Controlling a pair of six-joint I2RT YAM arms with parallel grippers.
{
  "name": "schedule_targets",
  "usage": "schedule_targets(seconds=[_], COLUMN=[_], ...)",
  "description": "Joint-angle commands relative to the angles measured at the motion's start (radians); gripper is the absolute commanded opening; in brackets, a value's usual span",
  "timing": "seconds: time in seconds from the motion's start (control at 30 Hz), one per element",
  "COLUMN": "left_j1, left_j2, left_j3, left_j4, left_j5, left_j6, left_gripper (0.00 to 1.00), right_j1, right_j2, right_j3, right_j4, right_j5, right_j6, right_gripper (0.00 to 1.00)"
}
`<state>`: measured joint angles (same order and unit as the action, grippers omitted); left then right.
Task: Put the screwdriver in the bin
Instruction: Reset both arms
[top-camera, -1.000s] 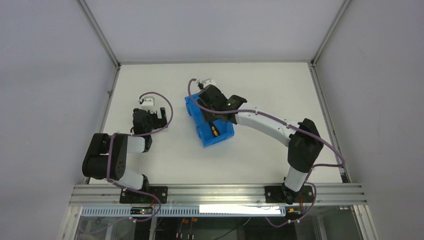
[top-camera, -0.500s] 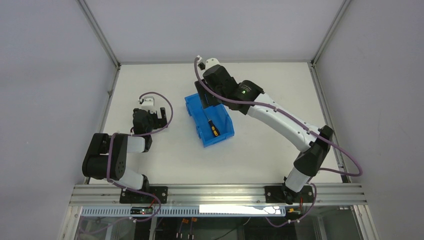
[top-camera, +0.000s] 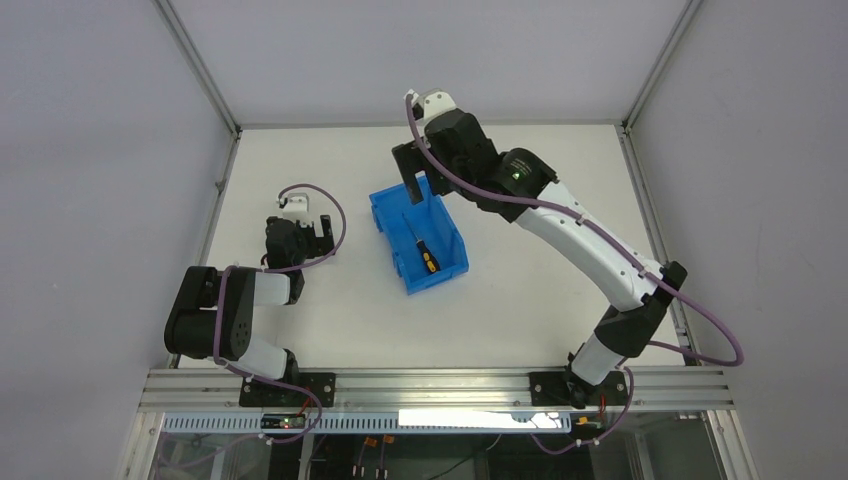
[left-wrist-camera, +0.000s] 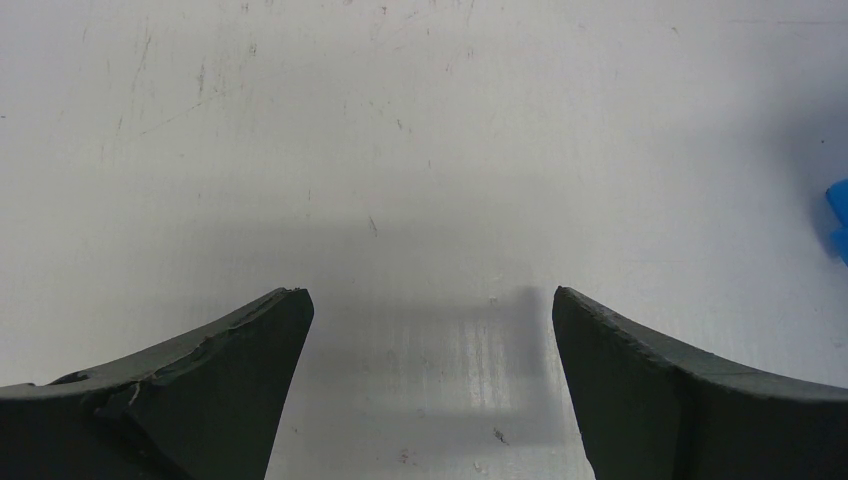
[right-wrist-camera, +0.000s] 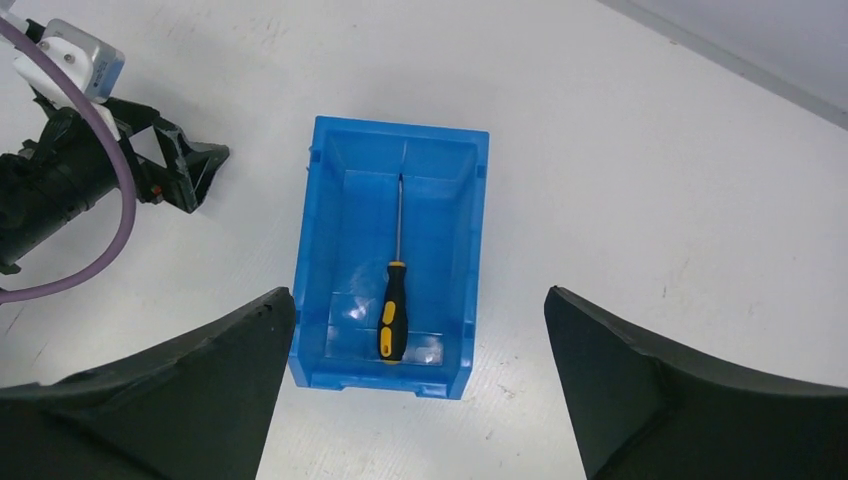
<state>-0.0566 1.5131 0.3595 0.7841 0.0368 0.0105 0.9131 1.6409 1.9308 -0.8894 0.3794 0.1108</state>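
Screwdriver (right-wrist-camera: 392, 312): lay lengthwise in blue bin (right-wrist-camera: 318, 250) directly beneath right tool (right-wrist-camera: 417, 297), spread wide and empty, delivery judged complete; left tool (left-wrist-camera: 430, 300) likewise released, parked over counter (left-wrist-camera: 400, 150).

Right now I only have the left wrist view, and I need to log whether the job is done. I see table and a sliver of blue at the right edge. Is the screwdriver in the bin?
Observer: Yes. The screwdriver lies flat on the floor of the bin, along its length.
Operator: Is the right arm holding anything?
Observer: No. The right arm hangs above the bin's far end, its jaws wide open and empty.
Operator: How close is my arm to the bin?
Observer: The left arm sits to the bin's left, apart from it, with table showing between them.
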Motion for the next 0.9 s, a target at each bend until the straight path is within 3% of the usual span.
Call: schedule_targets(seconds=[0.0, 0.23, 0.87], left_j1=[0.013, 0.012, 0.013], left_j2=[-0.007, -0.007, -0.007], left_j3=[0.020, 0.020, 0.019], left_j4=[0.027, 0.027, 0.026], left_j5=[0.013, 0.013, 0.013], left_j6=[-0.007, -0.008, -0.007], left_gripper=[1.00, 1.00, 1.00], right_j1=[-0.036, -0.166, -0.758], right_j2=[-0.055, -0.048, -0.129], right_j3=[0.057, 0.089, 0.035], right_j4=[-0.008, -0.038, -0.058], right_j5=[0.001, -0.046, -0.305], right_j6=[-0.051, -0.077, -0.073], right_gripper=[0.99, 0.99, 0.99])
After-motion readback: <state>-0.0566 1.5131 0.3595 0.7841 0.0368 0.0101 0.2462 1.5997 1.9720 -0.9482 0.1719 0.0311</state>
